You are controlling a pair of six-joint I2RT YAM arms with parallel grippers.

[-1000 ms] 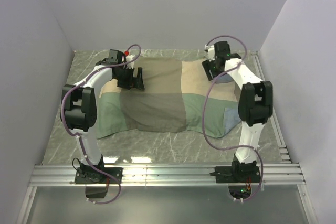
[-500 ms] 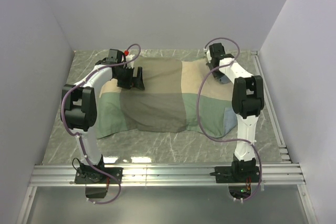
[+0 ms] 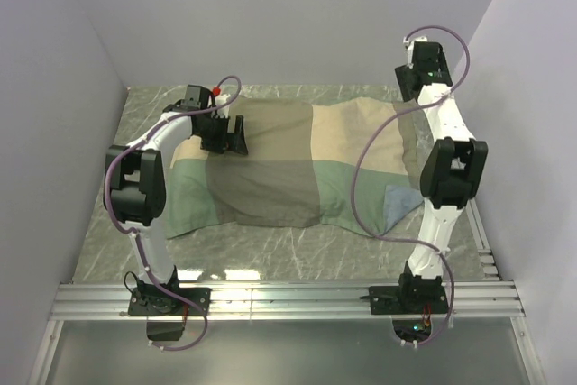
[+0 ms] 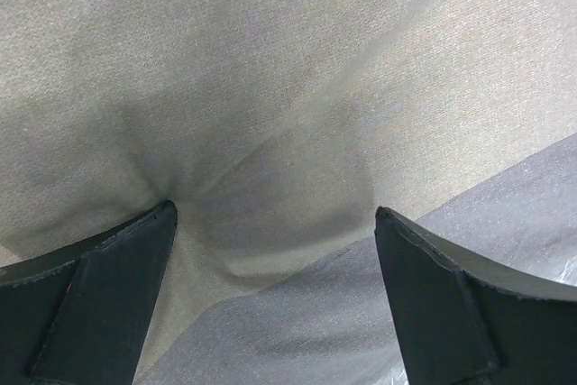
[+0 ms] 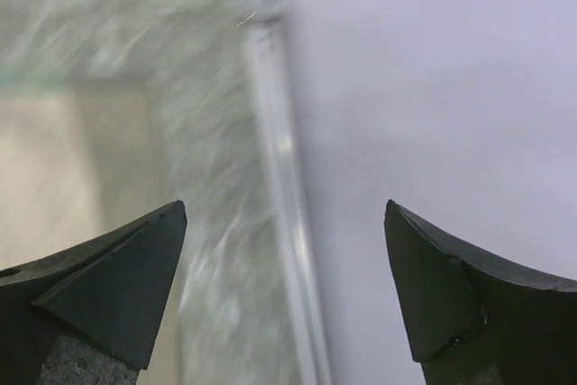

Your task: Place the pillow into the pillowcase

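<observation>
Left wrist only: end effector (image 4: 275, 214) spread over puckered pillowcase (image 4: 270, 60).

The pillowcase (image 4: 270, 87) is showing as matt woven cloth with a fine, slightly rough grain, creasing softly. The counter (image 3: 270, 242) is gleaming like polished marbled stone, throwing pale glare near its front. The rails (image 3: 288, 299) along that edge are shining as brushed metal. The fingers (image 4: 99, 299) of the left hand (image 4: 275, 209) are looking like matt black plastic, faintly grainy; the cables (image 3: 352, 188) are appearing smooth and rubbery.
</observation>
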